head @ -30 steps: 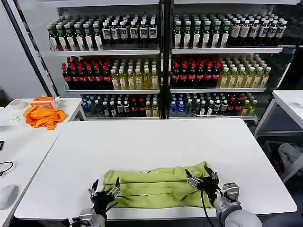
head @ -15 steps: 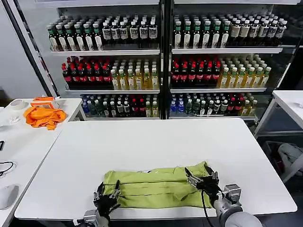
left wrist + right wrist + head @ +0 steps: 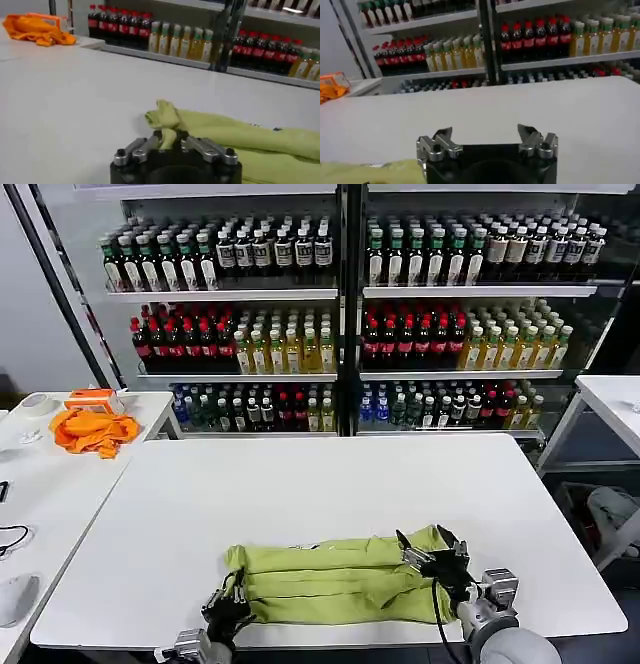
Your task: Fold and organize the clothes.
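Observation:
The clothes are one lime T-shirt (image 3: 335, 584), folded into a long band across the near side of the white table (image 3: 330, 484). My left gripper (image 3: 228, 598) sits at the band's left end, shut on a bunched tuft of the fabric. In the left wrist view that tuft rises between the closed fingers of the left gripper (image 3: 169, 142), and the rest of the T-shirt (image 3: 235, 137) stretches away to the right of it. My right gripper (image 3: 425, 546) hovers over the right end, open. The right wrist view shows the right gripper (image 3: 486, 136) with nothing between its fingers and the T-shirt (image 3: 370, 172) off to one side.
An orange cloth (image 3: 95, 430) lies on a side table (image 3: 40, 484) to the left. Another white table (image 3: 615, 399) stands at the right. Shelves of bottles (image 3: 340, 314) fill the back. The far half of the work table is bare.
My left gripper went from open to shut on the shirt's left end, which has bunched slightly to the right. The right gripper has shifted a little to the right and stays open.

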`<action>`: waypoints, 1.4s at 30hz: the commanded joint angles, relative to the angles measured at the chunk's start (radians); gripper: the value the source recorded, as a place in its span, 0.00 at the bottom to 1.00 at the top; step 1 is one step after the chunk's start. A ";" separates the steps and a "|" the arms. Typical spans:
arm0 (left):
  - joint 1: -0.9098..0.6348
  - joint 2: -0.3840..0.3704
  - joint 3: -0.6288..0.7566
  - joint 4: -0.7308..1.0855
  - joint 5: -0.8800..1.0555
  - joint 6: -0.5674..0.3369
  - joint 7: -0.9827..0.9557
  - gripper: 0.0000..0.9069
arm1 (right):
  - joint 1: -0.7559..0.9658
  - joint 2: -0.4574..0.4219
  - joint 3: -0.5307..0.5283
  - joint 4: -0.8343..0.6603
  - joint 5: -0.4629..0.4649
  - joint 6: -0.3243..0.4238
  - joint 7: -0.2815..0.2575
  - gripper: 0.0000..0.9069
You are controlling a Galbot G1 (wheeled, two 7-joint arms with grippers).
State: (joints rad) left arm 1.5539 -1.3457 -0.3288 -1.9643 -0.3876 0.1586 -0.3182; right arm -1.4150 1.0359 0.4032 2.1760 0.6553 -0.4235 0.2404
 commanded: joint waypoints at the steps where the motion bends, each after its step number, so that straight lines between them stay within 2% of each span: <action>1: 0.001 0.044 -0.093 -0.048 -0.110 -0.018 0.013 0.02 | 0.010 -0.002 0.017 -0.005 0.013 0.002 0.001 1.00; 8: 0.022 0.126 -0.260 -0.089 -0.224 -0.009 0.020 0.02 | 0.020 -0.005 0.024 -0.011 0.021 0.002 0.001 1.00; 15: 0.058 0.258 -0.506 -0.066 -0.343 0.008 0.036 0.02 | 0.029 -0.013 0.026 -0.018 0.027 0.004 0.000 1.00; 21: 0.042 0.297 -0.584 -0.131 -0.482 0.063 0.049 0.02 | 0.037 -0.015 0.014 -0.021 0.027 0.003 0.000 1.00; 26: 0.032 0.262 -0.478 -0.247 -0.649 0.112 0.096 0.02 | 0.038 -0.016 0.010 -0.022 0.026 0.002 0.000 1.00; 27: 0.030 0.239 -0.444 -0.281 -0.720 0.133 0.103 0.02 | 0.038 -0.017 0.008 -0.023 0.026 0.002 0.000 1.00; 30: 0.025 0.190 -0.320 -0.329 -0.780 0.148 0.112 0.02 | 0.036 -0.021 0.007 -0.024 0.025 0.002 -0.001 1.00; 36: -0.012 0.117 -0.157 -0.324 -0.825 0.165 0.100 0.02 | 0.037 -0.022 0.011 -0.025 0.026 0.003 -0.002 1.00; 42: -0.046 0.075 -0.035 -0.292 -0.821 0.162 0.100 0.02 | 0.038 -0.019 0.011 -0.032 0.026 0.005 -0.003 1.00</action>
State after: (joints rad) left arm 1.5443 -1.1962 -0.5924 -2.2215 -1.0859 0.2924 -0.2326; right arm -1.3784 1.0165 0.4141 2.1448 0.6806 -0.4197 0.2378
